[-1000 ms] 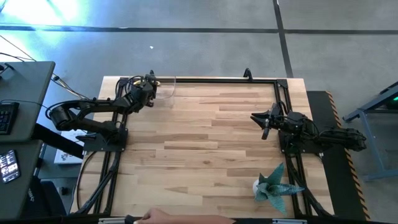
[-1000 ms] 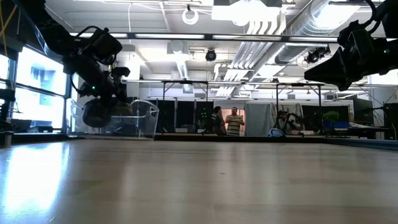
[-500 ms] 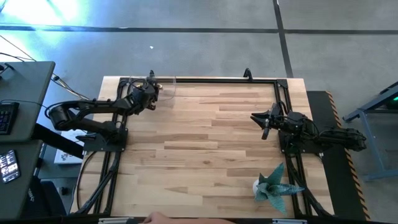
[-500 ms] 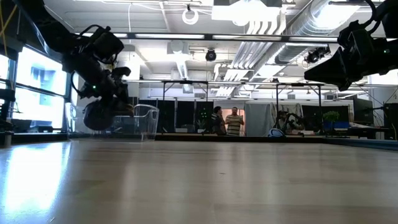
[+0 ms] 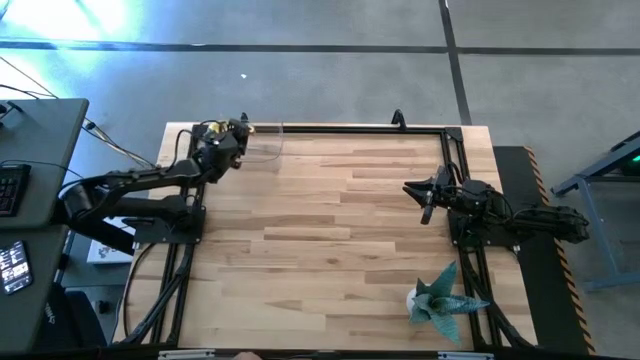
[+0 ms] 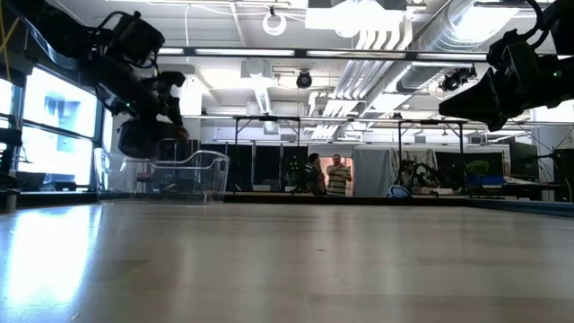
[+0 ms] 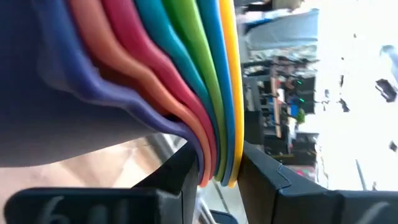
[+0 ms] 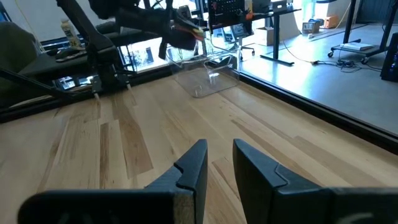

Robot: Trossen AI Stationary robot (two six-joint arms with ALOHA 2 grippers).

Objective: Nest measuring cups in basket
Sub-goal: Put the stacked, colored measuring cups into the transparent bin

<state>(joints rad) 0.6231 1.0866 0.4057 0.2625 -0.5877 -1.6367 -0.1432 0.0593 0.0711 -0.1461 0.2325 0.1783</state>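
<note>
Fingers (image 7: pixel 186 180) of the left gripper (image 7: pixel 214 180) are clamped on the handles of the nested measuring cups (image 7: pixel 186 81), whose stacked rims fan out in purple, orange, red, blue, green and yellow just ahead of the pads. From above, that gripper hangs at the near-left edge of the basket (image 5: pixel 265 140), which sits at the table's far left corner; the low view shows the stack raised just above the basket's rim, not yet inside. The step in hand looks like delivery of the finished stack: the next move calls for carrying it over the clear wall, lowering it to the floor of the basket, then letting go. Well away from the basket, the right gripper (image 8: pixel 214 165) waits, its fingers slightly parted and empty.
</note>
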